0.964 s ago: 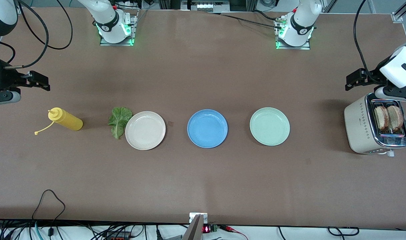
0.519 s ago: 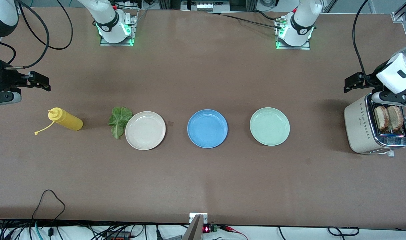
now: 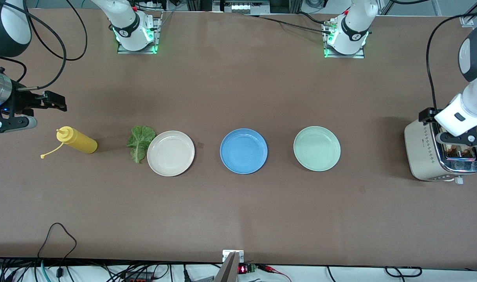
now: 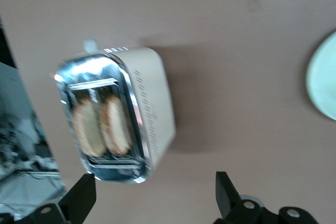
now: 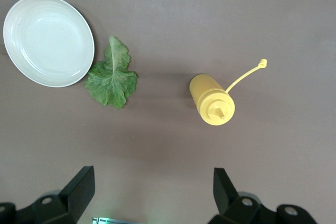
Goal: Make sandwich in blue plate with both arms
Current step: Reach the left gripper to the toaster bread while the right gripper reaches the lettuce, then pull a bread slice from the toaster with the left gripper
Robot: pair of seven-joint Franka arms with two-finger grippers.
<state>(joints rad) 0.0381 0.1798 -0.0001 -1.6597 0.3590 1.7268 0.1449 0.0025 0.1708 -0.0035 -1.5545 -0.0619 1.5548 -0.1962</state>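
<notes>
The blue plate (image 3: 243, 151) lies bare at the table's middle. Two browned toast slices (image 4: 101, 125) stand upright in the slots of a cream toaster (image 3: 422, 154) at the left arm's end. My left gripper (image 4: 155, 193) hangs open above the toaster's edge, with nothing between its fingers; in the front view its hand (image 3: 457, 117) covers most of the slots. A crinkly green lettuce leaf (image 3: 140, 143) lies flat against the cream-white plate (image 3: 170, 153). My right gripper (image 5: 152, 183) is open and empty in the air over the bare table beside the yellow bottle.
A yellow squeeze bottle (image 3: 77, 141) stands upright with its cap tethered, toward the right arm's end. A pale mint-green plate (image 3: 317, 148) sits between the blue plate and the toaster. Cables trail along the table's near edge.
My left arm has swung down over the toaster and now covers the toast in the front view. The right gripper has drifted slightly toward the bottle. Both stay open.
</notes>
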